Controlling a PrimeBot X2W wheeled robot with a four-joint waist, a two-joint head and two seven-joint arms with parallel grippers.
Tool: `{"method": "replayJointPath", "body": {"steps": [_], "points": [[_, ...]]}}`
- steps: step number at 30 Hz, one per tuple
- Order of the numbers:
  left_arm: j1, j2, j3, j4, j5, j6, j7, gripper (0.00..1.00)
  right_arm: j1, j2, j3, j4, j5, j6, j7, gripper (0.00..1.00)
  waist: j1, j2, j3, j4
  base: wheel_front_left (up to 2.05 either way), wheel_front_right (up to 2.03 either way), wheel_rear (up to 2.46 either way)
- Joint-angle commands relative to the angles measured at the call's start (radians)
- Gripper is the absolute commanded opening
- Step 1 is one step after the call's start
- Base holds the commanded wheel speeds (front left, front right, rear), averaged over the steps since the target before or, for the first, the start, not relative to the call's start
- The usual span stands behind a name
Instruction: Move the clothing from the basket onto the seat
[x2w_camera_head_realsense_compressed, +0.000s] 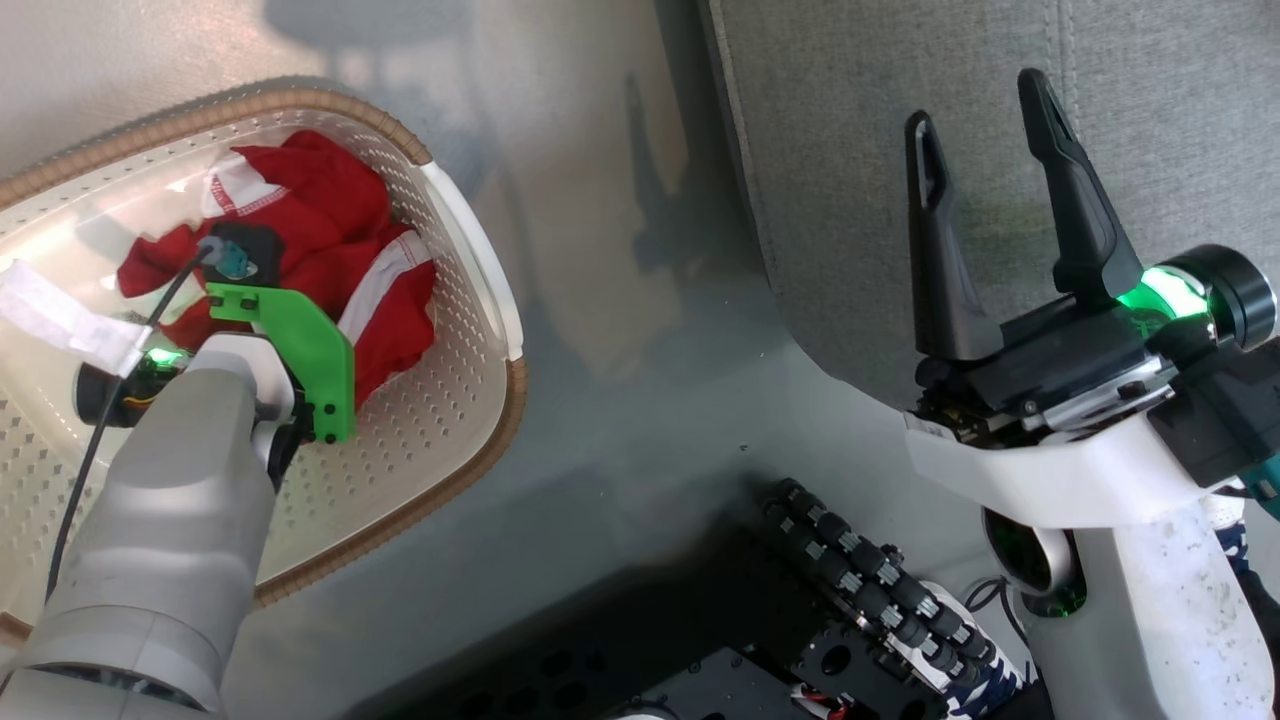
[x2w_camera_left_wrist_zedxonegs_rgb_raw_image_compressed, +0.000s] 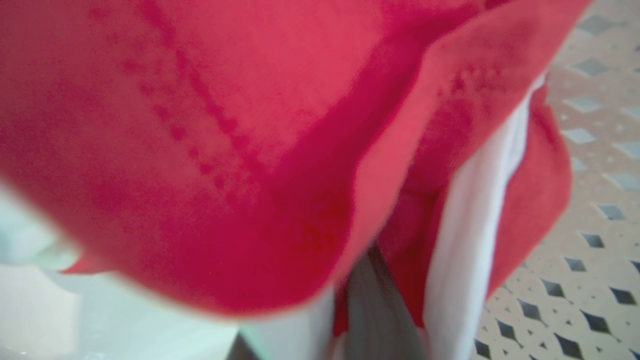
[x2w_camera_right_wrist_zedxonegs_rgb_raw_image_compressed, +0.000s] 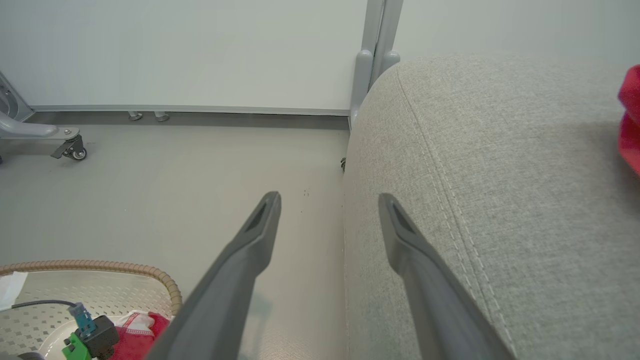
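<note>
At upper left, the laundry basket (x2w_camera_head_realsense_compressed: 440, 420) holds the red clothing (x2w_camera_head_realsense_compressed: 330, 190), the left gripper (x2w_camera_head_realsense_compressed: 242, 265) buried in it; it is clenched on the cloth. The right gripper (x2w_camera_head_realsense_compressed: 978, 100) gapes over the grey seat (x2w_camera_head_realsense_compressed: 1180, 130).

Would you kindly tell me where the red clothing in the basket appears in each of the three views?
Head view: the clothing sits upper left, inside the basket.
Left wrist view: the clothing covers most of the picture, close up.
Right wrist view: the clothing peeks in at the bottom left corner.
Shared landmark: the basket's perforated wall.
</note>
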Motion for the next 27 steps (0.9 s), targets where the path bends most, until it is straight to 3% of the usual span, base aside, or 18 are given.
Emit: {"method": "replayJointPath", "body": {"steps": [1, 10, 20, 27], "points": [[-0.001, 0.022, 0.006, 0.001, -0.007, 0.003, -0.010, 0.00, -0.019, 0.002, 0.002, -0.001, -0.001, -0.002, -0.003, 1.00, -0.0001, 0.0000, -0.009, -0.005, 0.00, 0.00, 0.00], [0.043, 0.039, 0.046, 0.000, -0.061, -0.007, -0.083, 0.00, -0.093, -0.005, 0.028, 0.027, -0.006, -0.002, -0.003, 1.00, -0.0001, 0.0000, -0.096, -0.024, 0.00, 0.00, 0.00], [0.159, -0.049, 0.001, 0.000, -0.056, -0.031, -0.191, 0.00, -0.066, -0.090, -0.001, 0.075, -0.025, -0.002, -0.003, 1.00, -0.0001, 0.0000, -0.395, 0.110, 0.00, 0.00, 0.00], [0.225, -0.066, -0.051, -0.010, -0.041, -0.037, -0.301, 0.00, -0.002, -0.124, -0.005, 0.104, -0.018, -0.002, -0.003, 1.00, -0.0001, 0.0000, -0.576, 0.189, 0.00, 0.00, 0.00]]}}
